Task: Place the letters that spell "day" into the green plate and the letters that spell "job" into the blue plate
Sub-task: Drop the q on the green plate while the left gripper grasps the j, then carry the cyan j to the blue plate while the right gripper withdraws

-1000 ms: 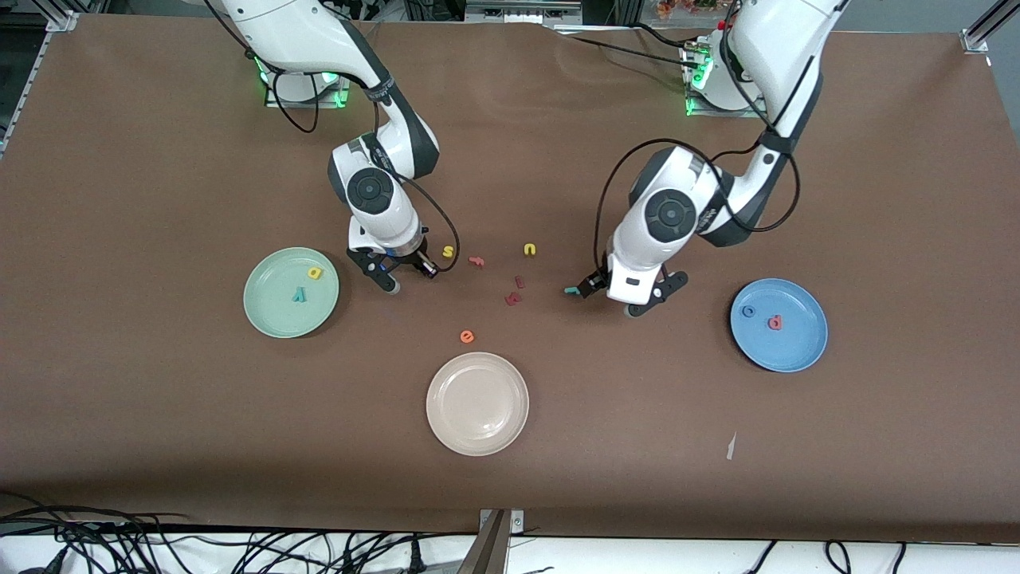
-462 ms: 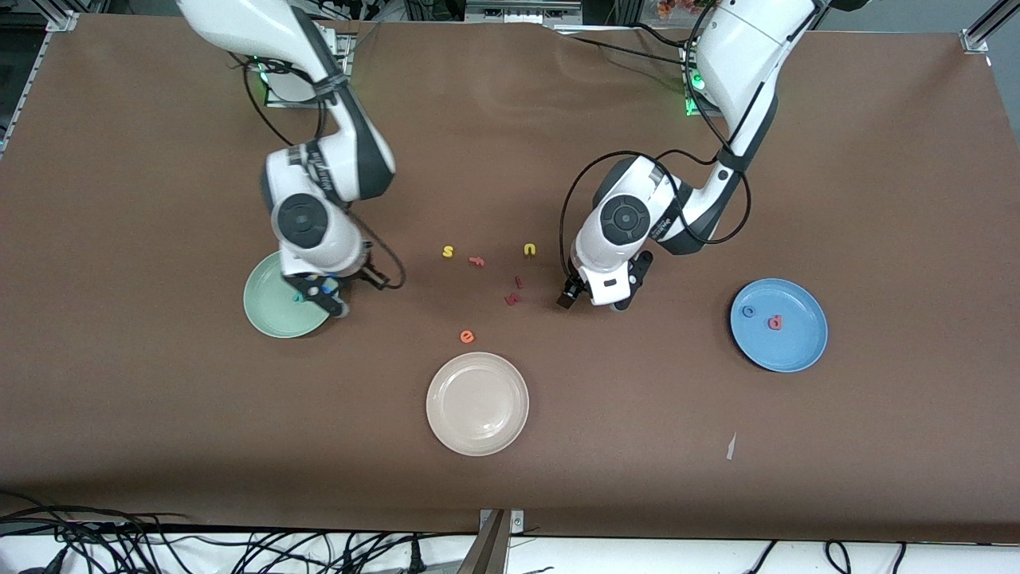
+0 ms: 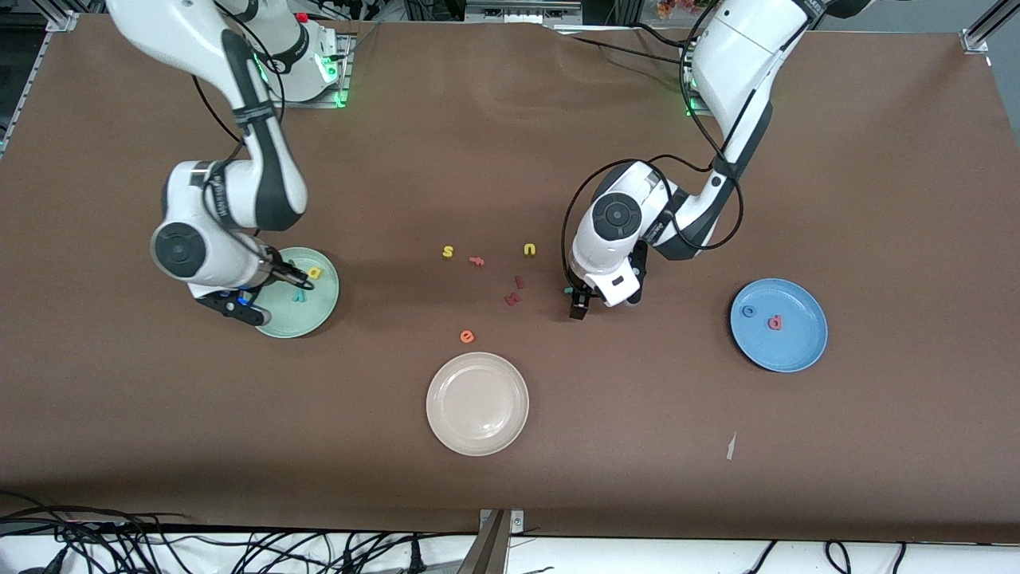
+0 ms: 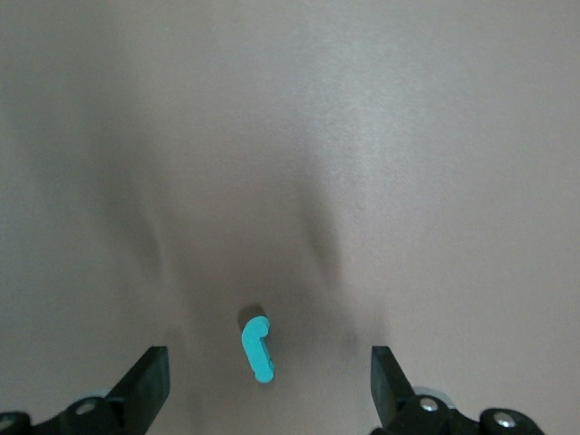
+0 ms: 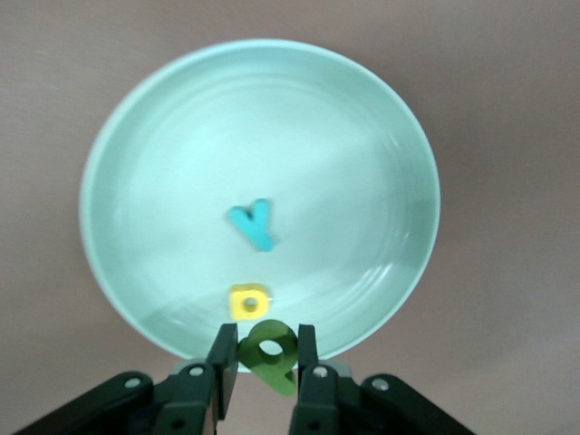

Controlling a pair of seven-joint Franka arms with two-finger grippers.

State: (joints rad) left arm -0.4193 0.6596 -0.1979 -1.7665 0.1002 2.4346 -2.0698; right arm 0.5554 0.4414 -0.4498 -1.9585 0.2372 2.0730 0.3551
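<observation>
The dark green d (image 5: 269, 352) is pinched in my right gripper (image 5: 267, 364), which is shut on it over the rim of the green plate (image 5: 272, 136). The yellow a (image 5: 248, 302) and teal y (image 5: 253, 224) lie in that plate (image 3: 323, 307). From the front, my right gripper (image 3: 243, 309) covers the plate's edge. My left gripper (image 4: 267, 390) is open and low over the table. The teal j (image 4: 257, 349) lies flat between its fingers (image 4: 149, 385), untouched. From the front, that gripper (image 3: 575, 301) is beside the j (image 3: 568, 290). The blue plate (image 3: 801, 351) holds the blue o (image 3: 748, 311) and salmon b (image 3: 774, 322).
A beige plate (image 3: 476, 434) sits nearest the front camera. Loose letters lie mid-table: yellow s (image 3: 448, 252), yellow u (image 3: 529, 249), orange e (image 3: 467, 336) and dark red pieces (image 3: 512, 299). A white scrap (image 3: 731, 446) lies toward the front edge.
My right arm swung from beside the yellow s to the green plate's rim, carrying the d. My left gripper shifted and turned, so its fingers stand either side of the j.
</observation>
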